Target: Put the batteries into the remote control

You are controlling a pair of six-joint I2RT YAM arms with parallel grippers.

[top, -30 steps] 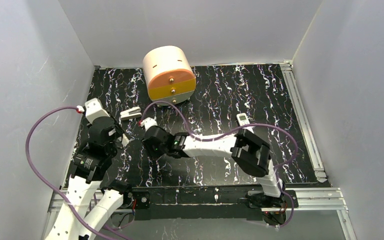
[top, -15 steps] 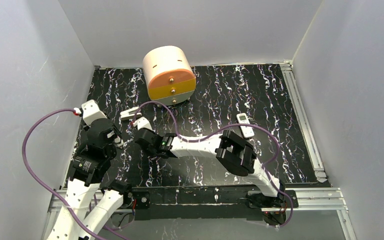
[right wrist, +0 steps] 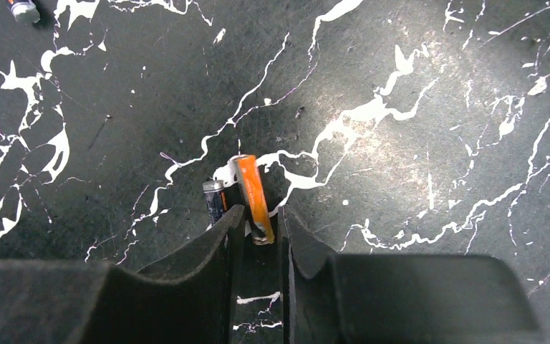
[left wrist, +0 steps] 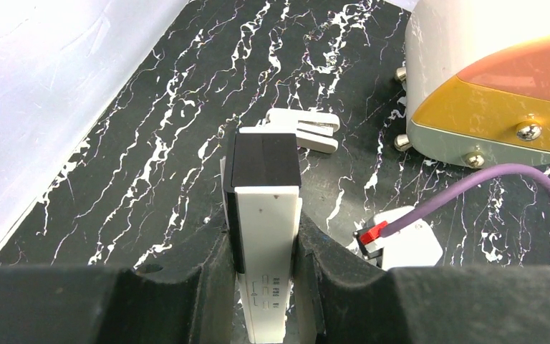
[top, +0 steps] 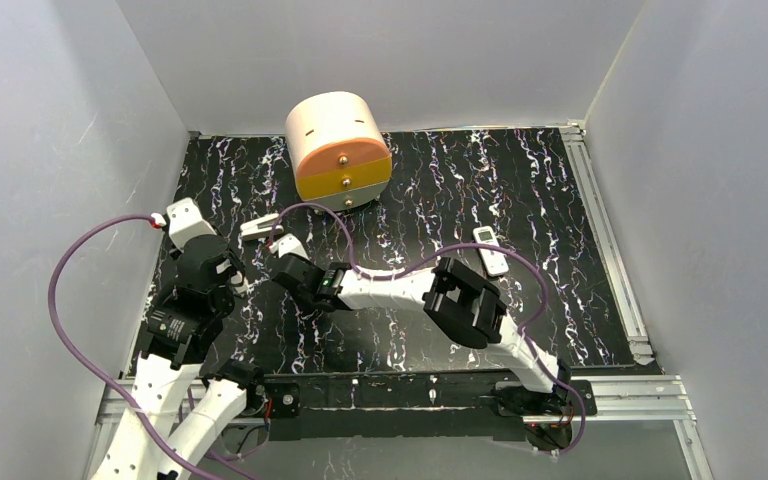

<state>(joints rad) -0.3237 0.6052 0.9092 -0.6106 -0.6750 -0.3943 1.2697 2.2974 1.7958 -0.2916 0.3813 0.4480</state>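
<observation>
Not far along at all, I'd say. The remote control (top: 489,250) is held up off the black marbled mat (top: 440,180), out at about 9 o'clock. It's in the left gripper's grasp, and from here I can't see whether its battery bay is even open.

Both batteries are way over at 9 o'clock. The right gripper (right wrist: 258,211), stretched across to that side, hangs low over the orange battery (right wrist: 251,190). There's a finger on each side of it with barely any gap, but I can't tell if it's actually pinching. The dark battery (right wrist: 213,197) sits just beside the orange one, at its 9 o'clock in the wrist view, by the outside of one finger.

The left gripper (left wrist: 263,240) is clamped tight on the remote, a white bar (left wrist: 268,211) with a black end. A small white wedge piece (left wrist: 304,129) lies on the mat past it at 12 o'clock.

So that's zero batteries loaded, with maybe the first pickup underway. By my reckoning both carries over to the remote in the left gripper and both insertions are left to do.
</observation>
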